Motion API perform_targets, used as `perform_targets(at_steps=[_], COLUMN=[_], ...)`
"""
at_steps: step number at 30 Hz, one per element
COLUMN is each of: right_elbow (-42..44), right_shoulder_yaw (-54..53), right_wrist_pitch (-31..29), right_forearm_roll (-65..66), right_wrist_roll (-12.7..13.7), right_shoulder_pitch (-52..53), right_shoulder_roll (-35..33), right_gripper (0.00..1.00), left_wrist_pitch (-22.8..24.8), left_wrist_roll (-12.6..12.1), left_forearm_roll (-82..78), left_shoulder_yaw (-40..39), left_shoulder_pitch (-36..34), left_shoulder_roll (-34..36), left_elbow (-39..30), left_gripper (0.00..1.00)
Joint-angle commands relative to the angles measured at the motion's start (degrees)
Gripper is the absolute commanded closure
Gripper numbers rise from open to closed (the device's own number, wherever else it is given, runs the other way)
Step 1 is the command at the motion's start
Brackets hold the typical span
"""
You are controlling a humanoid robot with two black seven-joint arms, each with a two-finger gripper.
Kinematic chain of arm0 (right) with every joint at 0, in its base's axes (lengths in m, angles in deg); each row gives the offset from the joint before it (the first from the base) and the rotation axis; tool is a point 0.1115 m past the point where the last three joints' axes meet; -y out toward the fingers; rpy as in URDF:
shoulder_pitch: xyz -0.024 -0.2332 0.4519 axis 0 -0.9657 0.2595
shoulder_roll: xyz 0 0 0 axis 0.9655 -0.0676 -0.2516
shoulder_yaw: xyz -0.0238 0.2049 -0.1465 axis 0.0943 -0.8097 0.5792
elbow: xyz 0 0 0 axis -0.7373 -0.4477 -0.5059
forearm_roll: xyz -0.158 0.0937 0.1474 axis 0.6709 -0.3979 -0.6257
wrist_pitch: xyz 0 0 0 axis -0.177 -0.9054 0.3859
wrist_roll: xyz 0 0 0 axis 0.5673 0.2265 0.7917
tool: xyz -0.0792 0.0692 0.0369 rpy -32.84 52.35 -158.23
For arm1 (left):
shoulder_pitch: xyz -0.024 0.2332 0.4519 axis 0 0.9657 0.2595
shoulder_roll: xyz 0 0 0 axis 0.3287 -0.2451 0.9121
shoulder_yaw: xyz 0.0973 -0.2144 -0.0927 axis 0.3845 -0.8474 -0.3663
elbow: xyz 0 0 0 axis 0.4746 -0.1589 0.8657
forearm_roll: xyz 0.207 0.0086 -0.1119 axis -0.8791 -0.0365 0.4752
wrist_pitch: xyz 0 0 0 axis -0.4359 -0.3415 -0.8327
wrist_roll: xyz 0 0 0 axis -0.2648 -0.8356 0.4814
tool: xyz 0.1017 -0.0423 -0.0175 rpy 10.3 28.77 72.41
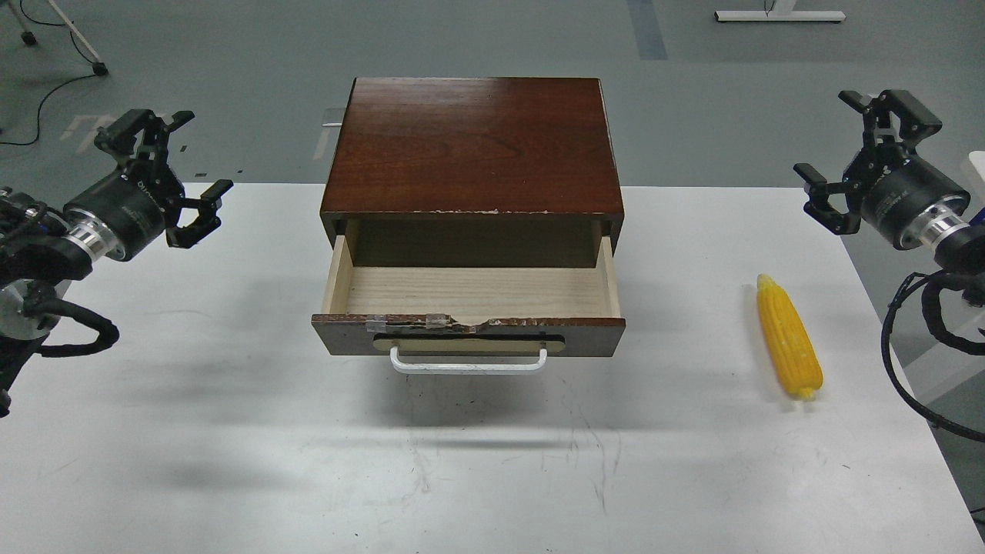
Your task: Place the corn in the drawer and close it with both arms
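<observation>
The corn (789, 337) lies flat on the white table (231, 431), below and slightly inward of the right tool (843, 154), well apart from it. Its narrow tip points away from the robot and its thick end points toward it. The right tool hangs in the air with its two fingers spread wide and nothing between them. The left tool (181, 165) also hangs with its fingers spread and empty, far across the table from the corn.

The drawer (469, 296) sits between the two tools, pulled out of its dark wooden cabinet (471, 146), its pale inside bare. Its white handle (468, 362) faces the robot, and the top edge of the front is chipped and taped.

The corn looks light and stiff, probably a plastic model, with a bumpy kernel surface that should give the fingers some bite. Being round, it may roll or swivel if pinched off-centre. The best hold is likely across its middle, where it is fairly thick and balanced, with the fingers closing on its two long sides. The right tool is the nearer one for this. The drawer looks wide enough to take the corn laid crosswise.
</observation>
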Motion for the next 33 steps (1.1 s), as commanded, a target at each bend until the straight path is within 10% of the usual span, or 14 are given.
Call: perform_targets(at_steps=[1,33], right_elbow=[0.07,-4.50], right_shoulder_yaw=[0.11,0.02], right_wrist_pitch=[0.05,-0.56], right_forearm_roll=[0.00,0.00], right_wrist_roll=[1.21,1.47], right_shoulder_pitch=[-0.07,-0.16], right_shoulder_roll=[0.03,-3.05], right_gripper=[0.00,0.00], left_wrist_pitch=[-0.07,0.11], left_wrist_roll=[0.14,0.58], left_forearm_roll=[-0.01,-0.01], left_shoulder_yaw=[0.02,-0.15], left_shoulder_pitch=[0.00,0.52], left_shoulder_roll=[0.14,-0.74], left_elbow=[0.17,2.46], left_gripper=[0.02,0.02])
